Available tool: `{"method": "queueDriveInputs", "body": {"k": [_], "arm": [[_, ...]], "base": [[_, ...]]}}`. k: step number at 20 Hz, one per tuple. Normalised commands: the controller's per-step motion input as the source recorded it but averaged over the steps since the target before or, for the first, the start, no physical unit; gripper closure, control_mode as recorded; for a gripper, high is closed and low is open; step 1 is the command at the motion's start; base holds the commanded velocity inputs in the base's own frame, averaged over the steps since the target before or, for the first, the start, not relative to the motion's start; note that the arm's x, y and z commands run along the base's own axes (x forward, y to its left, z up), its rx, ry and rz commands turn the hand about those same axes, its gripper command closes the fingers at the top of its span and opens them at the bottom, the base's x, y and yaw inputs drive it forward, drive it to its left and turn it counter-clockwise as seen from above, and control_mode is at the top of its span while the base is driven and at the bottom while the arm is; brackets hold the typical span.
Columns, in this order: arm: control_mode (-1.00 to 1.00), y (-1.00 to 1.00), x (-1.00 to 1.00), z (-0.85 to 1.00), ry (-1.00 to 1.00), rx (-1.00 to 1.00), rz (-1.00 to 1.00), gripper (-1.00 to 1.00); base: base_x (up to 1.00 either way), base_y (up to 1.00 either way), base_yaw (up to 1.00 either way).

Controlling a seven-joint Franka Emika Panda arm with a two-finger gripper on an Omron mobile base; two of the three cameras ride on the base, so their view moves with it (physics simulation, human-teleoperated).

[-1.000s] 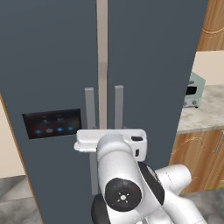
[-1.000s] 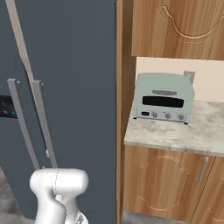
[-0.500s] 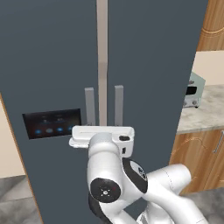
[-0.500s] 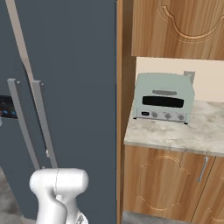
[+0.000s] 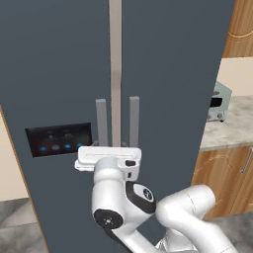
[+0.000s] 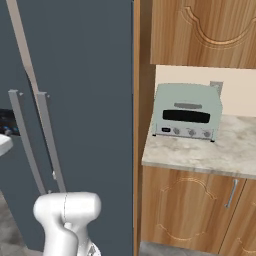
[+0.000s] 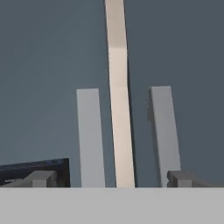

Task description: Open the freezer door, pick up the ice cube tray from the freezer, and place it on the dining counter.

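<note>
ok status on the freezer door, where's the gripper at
Gripper open, empty, facing the handles. Freezer door shut, its handle between the fingertips, not gripped. Nothing in the way.
</note>
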Motion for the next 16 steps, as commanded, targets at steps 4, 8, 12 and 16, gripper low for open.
{"method": "queueDriveInputs", "body": {"k": [4,8,12,16], "arm": [[-1.00,0.00,0.42,-0.38,-0.14,0.00,0.01,-1.00],[-1.00,0.01,0.39,-0.25,-0.12,0.00,0.00,-1.00],[-1.00,0.12,0.27,0.00,-0.03,0.00,0.00,-1.00],[-1.00,0.30,0.21,0.00,0.00,0.00,0.00,-1.00]], "base": [[0.00,0.00,0.00],[0.00,0.00,0.00],[0.00,0.00,0.00],[0.00,0.00,0.00]]}}
